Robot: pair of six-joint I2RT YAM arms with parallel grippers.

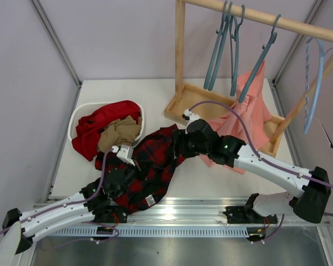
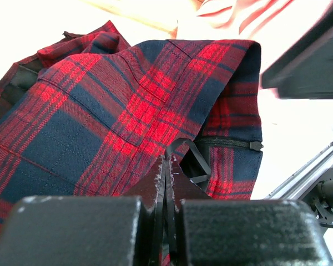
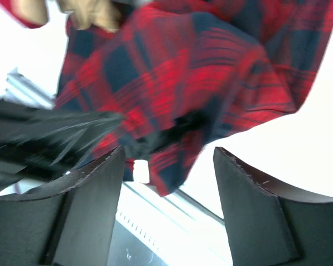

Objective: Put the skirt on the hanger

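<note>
Table [image 1: 155,94]: white, carrying everything listed below.
Rack [image 1: 180,55]: wooden, far right, with a rail across the top and a framed base.
Skirt [image 1: 150,166]: red-and-black plaid, crumpled flat on the table between the two arms, well apart from the rail; not yet on any hanger.
Salmon-pink garment [image 1: 250,111]: draped at the rack's base, just behind the right arm; best kept out of any grasp.
Basket [image 1: 73,124]: white, far left, holding red and tan clothes, near the skirt's upper edge.
Hanger [image 1: 215,58]: slate-blue, hooked on the rail among others alike, untouched.
Right gripper [image 3: 169,160]: jaws wide apart with nothing between them, poised at the skirt's far right edge. Advice: come in low over the cloth and pinch the waist edge only, away from the pink garment, opposite the other arm's hold.
Left gripper [image 2: 166,166]: clamped tight on the skirt's thin black loop, beside the zip. Advice: keep firm and raise only together with the right, so the waist spreads taut for the hanger.
Label [image 1: 150,198]: small, white, at the skirt's near edge.
</note>
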